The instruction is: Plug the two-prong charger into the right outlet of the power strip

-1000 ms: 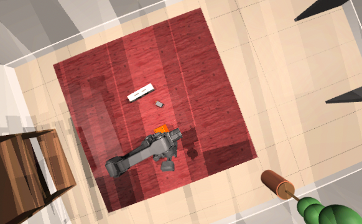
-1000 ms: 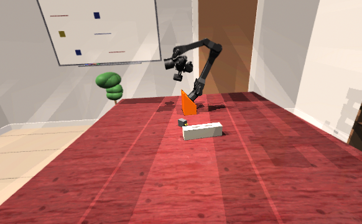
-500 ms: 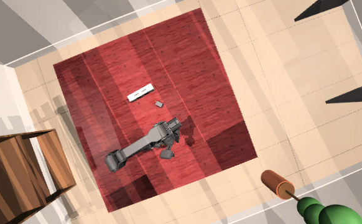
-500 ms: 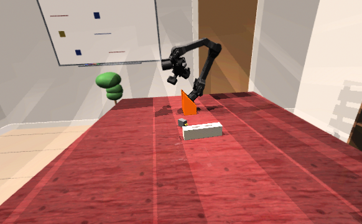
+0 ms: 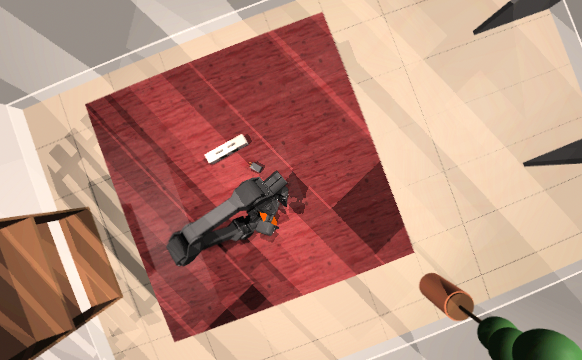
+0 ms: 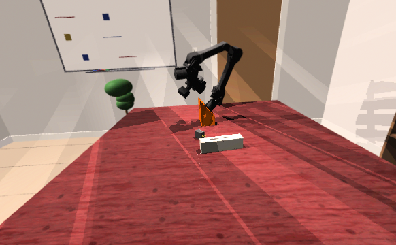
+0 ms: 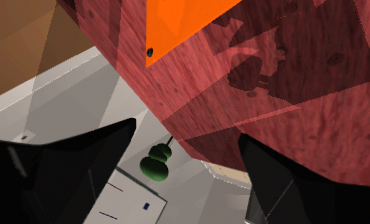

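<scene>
The white power strip point(image 5: 212, 156) point(image 6: 222, 145) lies on the red table top, with dark slots of two outlets on its upper face. The small grey charger point(image 5: 257, 167) point(image 6: 199, 134) lies near one end of the strip, apart from it, its short prongs pointing towards the strip's side. My gripper point(image 6: 192, 90) point(image 7: 188, 130) is open and empty, raised high above the table on the arm's side of the charger. Neither charger nor strip shows in the wrist view. In the top view the arm hides the fingers.
An orange angular piece point(image 5: 263, 216) point(image 6: 205, 113) point(image 7: 173, 22) stands at the arm's base, beyond the charger from the strip. A wooden shelf point(image 5: 78, 250), a potted plant point(image 5: 433, 290) point(image 6: 118, 88) point(image 7: 154, 169) and a whiteboard point(image 6: 116, 44) are off the table.
</scene>
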Controlling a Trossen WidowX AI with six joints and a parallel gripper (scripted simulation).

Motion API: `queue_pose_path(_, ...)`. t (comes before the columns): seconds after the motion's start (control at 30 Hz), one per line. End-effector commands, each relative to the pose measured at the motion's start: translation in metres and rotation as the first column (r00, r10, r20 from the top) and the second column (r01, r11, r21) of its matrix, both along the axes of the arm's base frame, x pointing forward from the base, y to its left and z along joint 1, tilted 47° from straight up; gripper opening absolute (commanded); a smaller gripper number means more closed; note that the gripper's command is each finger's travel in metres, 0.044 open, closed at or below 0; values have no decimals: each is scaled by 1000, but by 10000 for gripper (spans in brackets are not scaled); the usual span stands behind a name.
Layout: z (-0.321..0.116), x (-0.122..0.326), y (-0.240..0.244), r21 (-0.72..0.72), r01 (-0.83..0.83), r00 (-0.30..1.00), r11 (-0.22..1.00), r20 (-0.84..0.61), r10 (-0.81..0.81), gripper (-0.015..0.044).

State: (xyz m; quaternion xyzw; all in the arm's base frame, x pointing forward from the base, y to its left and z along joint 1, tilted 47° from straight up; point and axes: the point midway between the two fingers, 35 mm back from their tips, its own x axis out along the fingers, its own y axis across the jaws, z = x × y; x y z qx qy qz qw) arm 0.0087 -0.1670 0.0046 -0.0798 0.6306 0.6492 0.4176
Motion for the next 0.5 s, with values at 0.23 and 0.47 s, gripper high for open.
queue_pose_path(0.23, -27, 58, 14, -68, 158, 983, 985, 103, -150, 440)
queue_pose_path(0.47, -40, 93, 27, -78, 252, 958, 965, 162, -237, 440)
